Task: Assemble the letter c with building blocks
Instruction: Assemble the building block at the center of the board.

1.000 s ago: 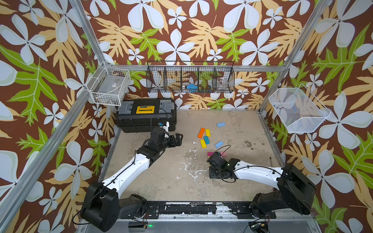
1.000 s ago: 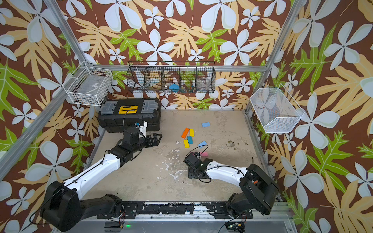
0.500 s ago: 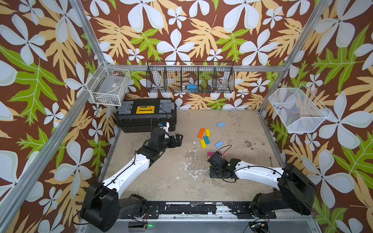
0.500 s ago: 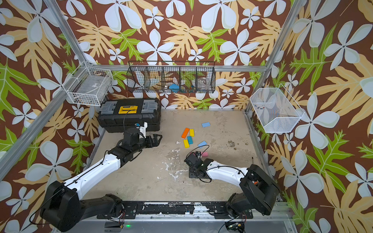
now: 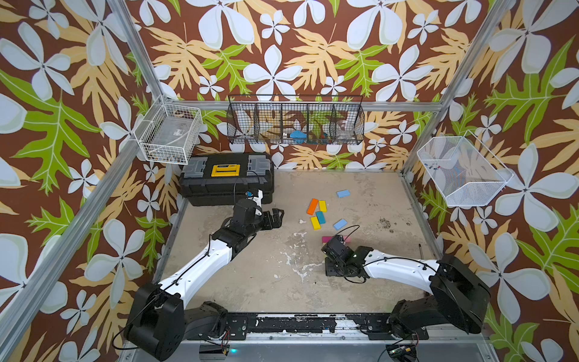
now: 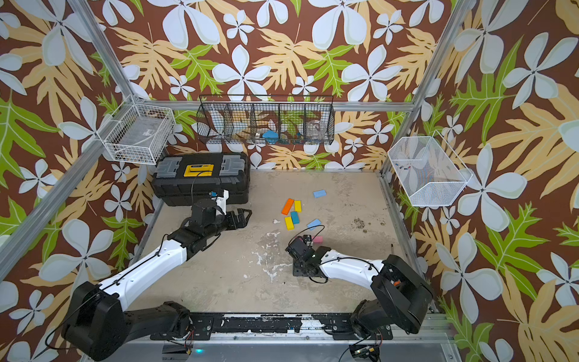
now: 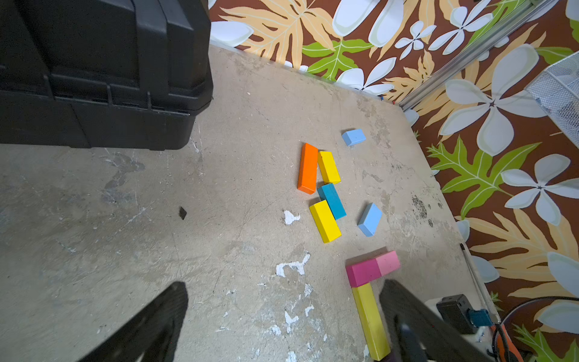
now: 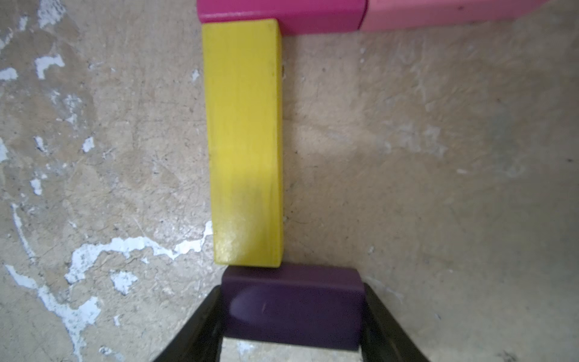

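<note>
a worn beige tabletop fills the lower middle of both top views, walled by leaf-patterned panels. a black toolbox with a yellow latch sits in the table's upper left corner. two white and black arms reach in from the bottom edge. the left gripper hovers just in front of the toolbox, left of centre, fingers spread fully apart and holding nothing. the right gripper is low over the table, right of centre, half closed and pinching a purple block by two opposite faces. in the right wrist view the purple block touches one end of a long yellow block. the yellow block's far end butts against a magenta block, which is joined end to end with a pink block. purple, magenta and pink all jut to the same side, so the c looks to have its spine, one arm and the start of the other. six loose building blocks lie just above centre: an orange block, a teal block and two yellow ones close together, with two light blue blocks apart from them. the blocks look like painted wood, so probably light, rigid and smooth enough to slide when nudged. each is best gripped across its narrow width near mid-length.
</note>
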Controlling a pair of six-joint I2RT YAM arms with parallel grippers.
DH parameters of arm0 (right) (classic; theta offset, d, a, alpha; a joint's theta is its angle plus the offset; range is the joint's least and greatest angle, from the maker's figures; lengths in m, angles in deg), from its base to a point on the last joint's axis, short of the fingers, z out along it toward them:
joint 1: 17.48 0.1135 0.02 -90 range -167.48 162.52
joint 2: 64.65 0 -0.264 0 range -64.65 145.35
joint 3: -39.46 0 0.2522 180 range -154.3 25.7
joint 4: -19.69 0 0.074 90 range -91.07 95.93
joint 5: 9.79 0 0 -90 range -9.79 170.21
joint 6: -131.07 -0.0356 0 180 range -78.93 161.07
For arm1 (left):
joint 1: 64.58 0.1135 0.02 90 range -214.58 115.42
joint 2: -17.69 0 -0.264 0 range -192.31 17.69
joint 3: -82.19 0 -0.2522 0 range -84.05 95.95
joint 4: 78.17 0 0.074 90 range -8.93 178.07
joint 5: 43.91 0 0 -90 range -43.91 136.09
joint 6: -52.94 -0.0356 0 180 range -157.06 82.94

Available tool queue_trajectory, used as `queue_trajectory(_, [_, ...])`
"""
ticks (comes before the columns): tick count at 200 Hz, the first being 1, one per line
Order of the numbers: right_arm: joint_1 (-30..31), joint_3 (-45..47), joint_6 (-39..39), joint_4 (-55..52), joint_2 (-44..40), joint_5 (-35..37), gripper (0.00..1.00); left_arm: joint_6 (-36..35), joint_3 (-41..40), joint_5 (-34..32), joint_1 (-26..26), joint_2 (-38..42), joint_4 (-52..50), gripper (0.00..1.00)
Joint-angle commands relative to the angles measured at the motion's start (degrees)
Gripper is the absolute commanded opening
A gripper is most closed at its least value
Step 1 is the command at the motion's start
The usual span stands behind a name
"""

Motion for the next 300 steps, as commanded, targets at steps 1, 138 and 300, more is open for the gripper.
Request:
queue_trajectory(1, [0.0,0.1,-0.1,-1.1,0.3,0.9,0.61,0.5,-0.1,0.5,0.2,0.3,1.0,1.00])
queue_trajectory(138, [0.0,0.5,1.1,-1.8,-1.9,-0.3,0.74,0.7,-0.5,0.8,0.2,0.9,1.2,1.00])
queue_trajectory(300, [0.0,0.0,2.1,-0.2,0.2,-0.9,0.62,0.7,-0.6,0.6,0.2,1.2,1.2,1.00])
